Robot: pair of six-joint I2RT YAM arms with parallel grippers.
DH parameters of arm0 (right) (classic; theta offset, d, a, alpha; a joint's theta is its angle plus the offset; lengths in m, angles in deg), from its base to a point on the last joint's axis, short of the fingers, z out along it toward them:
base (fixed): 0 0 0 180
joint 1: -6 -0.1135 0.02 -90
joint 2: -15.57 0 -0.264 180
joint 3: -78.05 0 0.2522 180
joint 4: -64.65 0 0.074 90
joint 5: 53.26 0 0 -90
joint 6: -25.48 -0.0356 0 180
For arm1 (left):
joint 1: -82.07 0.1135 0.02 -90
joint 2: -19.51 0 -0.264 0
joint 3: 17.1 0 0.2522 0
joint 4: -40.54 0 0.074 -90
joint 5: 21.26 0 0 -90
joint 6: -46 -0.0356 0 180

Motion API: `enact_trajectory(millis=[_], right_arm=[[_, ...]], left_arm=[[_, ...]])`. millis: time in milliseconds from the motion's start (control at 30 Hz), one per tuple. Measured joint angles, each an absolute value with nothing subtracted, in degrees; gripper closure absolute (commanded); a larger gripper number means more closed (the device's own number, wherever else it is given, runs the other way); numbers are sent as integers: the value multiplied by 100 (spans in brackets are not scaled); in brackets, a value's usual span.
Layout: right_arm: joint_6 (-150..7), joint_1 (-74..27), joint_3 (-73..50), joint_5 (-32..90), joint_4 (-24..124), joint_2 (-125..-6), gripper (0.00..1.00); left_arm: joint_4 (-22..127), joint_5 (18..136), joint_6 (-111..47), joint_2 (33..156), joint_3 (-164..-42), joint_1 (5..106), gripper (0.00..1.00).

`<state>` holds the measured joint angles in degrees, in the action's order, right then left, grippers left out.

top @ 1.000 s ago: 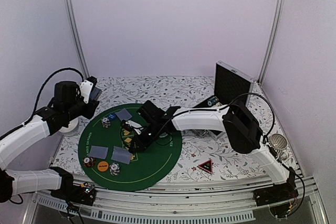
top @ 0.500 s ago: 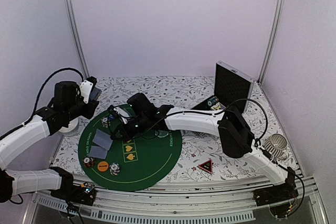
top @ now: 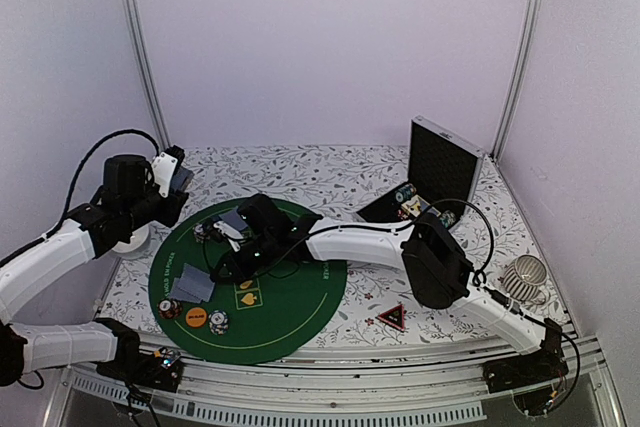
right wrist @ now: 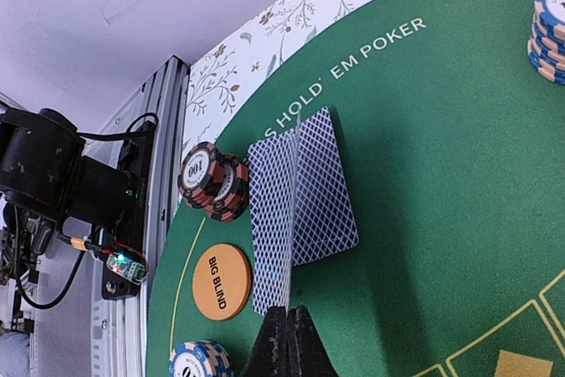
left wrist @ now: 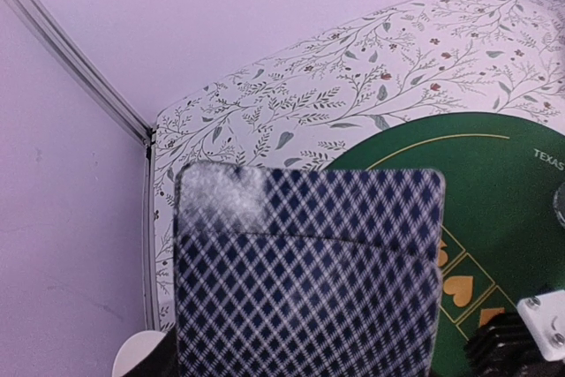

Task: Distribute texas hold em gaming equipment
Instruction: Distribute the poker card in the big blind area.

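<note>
Card in right claw — edgewise

walls: pale lilac | posts: aluminium | tablecloth: white — floral print

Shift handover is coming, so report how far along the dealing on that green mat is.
Done: a far card lies beside a chip stack; the Big Blind disc and a flat card sit at the near seat. In hand: the right gripper, fingers shut, pinches a second card overlapping it; the left gripper holds the deck. Left: the triangle token sits off the mat.
</note>
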<state>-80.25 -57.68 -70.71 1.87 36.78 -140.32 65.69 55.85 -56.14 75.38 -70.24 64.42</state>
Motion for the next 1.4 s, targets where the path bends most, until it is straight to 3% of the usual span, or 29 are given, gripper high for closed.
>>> enact_trajectory(millis=[567, 633, 767, 967, 1167, 1400], right_arm=[[-7743, -5821, -7134, 193, 3458, -14046, 96], [-7712, -5825, -7145, 191, 3456, -14057, 89], [-7636, -5832, -7149, 187, 3405, -14081, 59], [-7472, -5840, -7082, 473, 3320, -14039, 29], [-7253, -5733, -5993, 978, 3178, -13066, 0], [-7168, -5169, -4590, 1175, 3289, -10518, 1]], left_arm=[[6572, 5583, -5614, 7538, -7024, 6442, 51], [6572, 5583, -5614, 7538, -7024, 6442, 51], [6572, 5583, -5614, 7538, -7024, 6442, 51], [6572, 5575, -5617, 7538, -7024, 6442, 51], [6572, 5575, -5623, 7521, -7024, 6442, 51], [6607, 5970, -5842, 7237, -7024, 6160, 51]])
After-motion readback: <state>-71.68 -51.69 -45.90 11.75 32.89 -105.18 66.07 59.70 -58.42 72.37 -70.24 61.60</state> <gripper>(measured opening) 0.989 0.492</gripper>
